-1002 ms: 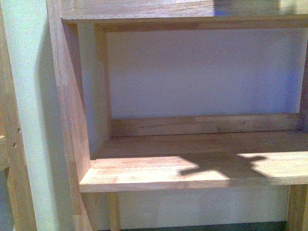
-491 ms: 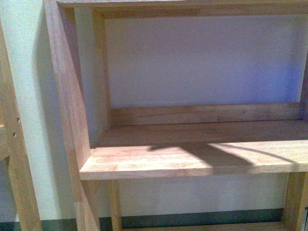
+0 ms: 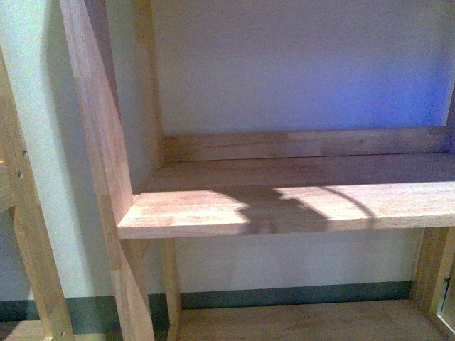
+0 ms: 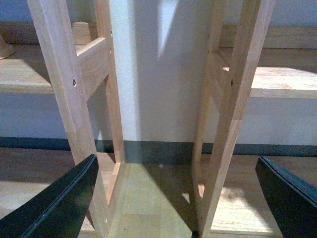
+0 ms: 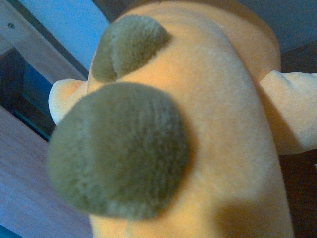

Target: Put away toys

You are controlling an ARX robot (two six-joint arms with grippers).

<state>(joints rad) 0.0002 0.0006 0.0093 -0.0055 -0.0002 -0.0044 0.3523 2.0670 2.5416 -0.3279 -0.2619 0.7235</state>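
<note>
Moved: front cam view sinks; shelf board (image 3: 284,209) sits higher, shadow on it reshaped.
Toy: plush (image 5: 198,124) fills R wrist view, not on shelf yet.
R gripper: unseen, grip can't tell.
L gripper (image 4: 173,198): fingers wide apart, holding nothing.
Left: place plush.

Sunlit wooden shelf (image 3: 298,209) (shadow-streaked) before a pale wall (image 3: 298,64), dark baseboard (image 3: 284,295) below

Right wrist view, as I see it from the console: an orange-yellow plush toy (image 5: 223,114) fills nearly the whole picture, very close to the lens. Two rounded olive-brown fuzzy patches (image 5: 119,153) sit on its surface, one large, one smaller. A paler limb (image 5: 292,109) juts out sideways. Behind it I make out a wooden board (image 5: 34,44) and a blue wall (image 5: 64,17).
</note>
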